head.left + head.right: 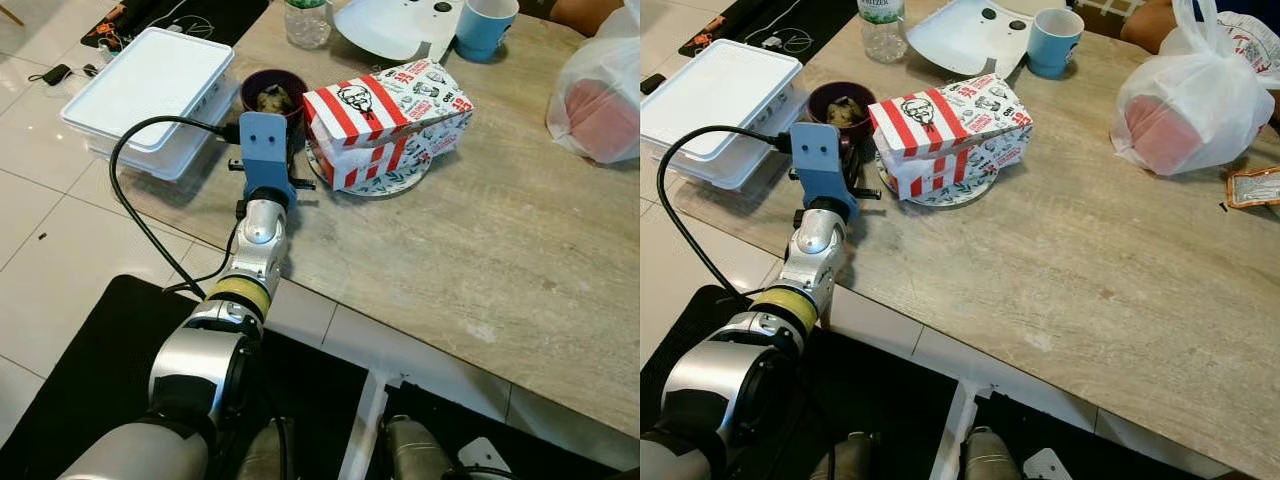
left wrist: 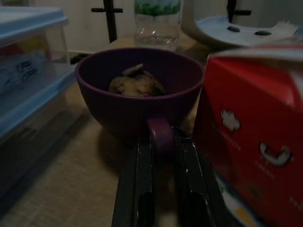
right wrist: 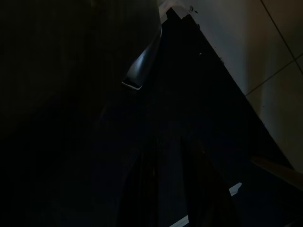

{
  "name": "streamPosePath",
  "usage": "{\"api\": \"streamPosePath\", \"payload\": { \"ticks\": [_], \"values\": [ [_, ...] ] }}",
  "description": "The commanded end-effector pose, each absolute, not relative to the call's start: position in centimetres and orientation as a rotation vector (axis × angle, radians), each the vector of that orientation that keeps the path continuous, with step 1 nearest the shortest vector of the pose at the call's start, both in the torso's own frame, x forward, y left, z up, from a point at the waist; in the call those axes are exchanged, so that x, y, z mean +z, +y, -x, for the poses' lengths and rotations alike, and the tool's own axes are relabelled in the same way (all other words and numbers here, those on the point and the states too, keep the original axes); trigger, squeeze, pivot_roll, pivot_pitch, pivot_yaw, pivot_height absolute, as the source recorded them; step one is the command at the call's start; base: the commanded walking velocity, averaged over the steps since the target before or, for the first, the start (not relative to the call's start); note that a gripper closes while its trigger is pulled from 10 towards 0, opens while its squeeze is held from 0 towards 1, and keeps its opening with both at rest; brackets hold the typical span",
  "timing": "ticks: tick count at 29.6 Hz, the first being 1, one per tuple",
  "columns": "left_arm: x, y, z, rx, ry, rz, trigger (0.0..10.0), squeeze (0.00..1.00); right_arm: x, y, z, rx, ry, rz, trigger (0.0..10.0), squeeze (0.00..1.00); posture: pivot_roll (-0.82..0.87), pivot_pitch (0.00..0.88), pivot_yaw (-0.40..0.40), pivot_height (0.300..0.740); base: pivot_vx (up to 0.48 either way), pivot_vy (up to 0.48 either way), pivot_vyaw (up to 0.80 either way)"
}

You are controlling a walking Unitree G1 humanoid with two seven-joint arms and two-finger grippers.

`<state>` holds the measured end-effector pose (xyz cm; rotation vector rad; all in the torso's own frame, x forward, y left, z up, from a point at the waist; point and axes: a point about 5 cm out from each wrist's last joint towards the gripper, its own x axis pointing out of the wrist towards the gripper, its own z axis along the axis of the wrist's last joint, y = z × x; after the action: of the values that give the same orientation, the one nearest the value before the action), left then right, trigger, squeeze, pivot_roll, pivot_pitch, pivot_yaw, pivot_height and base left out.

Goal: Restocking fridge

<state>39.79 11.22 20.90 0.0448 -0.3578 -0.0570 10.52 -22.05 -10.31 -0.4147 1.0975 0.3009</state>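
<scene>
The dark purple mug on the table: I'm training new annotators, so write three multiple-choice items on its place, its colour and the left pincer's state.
1. The round dark purple ceramic mug stands:
A) between the white lidded plastic box and the red-and-white striped cardboard box
B) behind the blue cup
C) on the floor

2. Its handle is:
A) white
B) purple
C) green

3. The left pincer is:
A) hanging idle
B) around the handle
C) inside the mug

Key: A, it sits between them; B, handle matches mug; B, a finger lies on each side.

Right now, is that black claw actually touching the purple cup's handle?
Touching. In the left wrist view, the left gripper's fingers sit against both sides of the purple cup's handle.
</scene>
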Motion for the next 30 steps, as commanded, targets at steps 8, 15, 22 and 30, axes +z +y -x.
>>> {"api": "streamPosePath", "payload": {
  "ticks": [8, 15, 22, 30],
  "values": [
    [25.1, 8.8, -39.1, -0.204, -0.569, -0.012, 0.0, 0.00, -10.7, -20.9, -10.4, 0.311, 1.127, 0.399, 10.0, 0.00, -0.18, 0.221, 0.039, 0.740, 0.000, 0.000, 0.00],
    [26.6, 7.9, -38.4, -0.241, -0.661, -0.040, 10.0, 0.00, -10.7, -20.5, -11.0, 0.302, 1.126, 0.391, 10.0, 0.00, -0.17, 0.176, 0.053, 0.740, 0.000, 0.000, 0.00],
    [28.4, 7.4, -37.4, -0.295, -0.738, -0.025, 10.0, 0.00, -10.6, -20.2, -11.5, 0.292, 1.126, 0.382, 10.0, 0.00, -0.15, 0.143, 0.063, 0.740, 0.000, 0.000, 0.00],
    [28.9, 7.0, -36.1, -0.385, -0.759, -0.007, 10.0, 0.00, -10.6, -19.7, -12.0, 0.291, 1.124, 0.373, 10.0, 0.00, -0.12, 0.108, 0.070, 0.740, 0.000, 0.000, 0.00]
  ]
}}
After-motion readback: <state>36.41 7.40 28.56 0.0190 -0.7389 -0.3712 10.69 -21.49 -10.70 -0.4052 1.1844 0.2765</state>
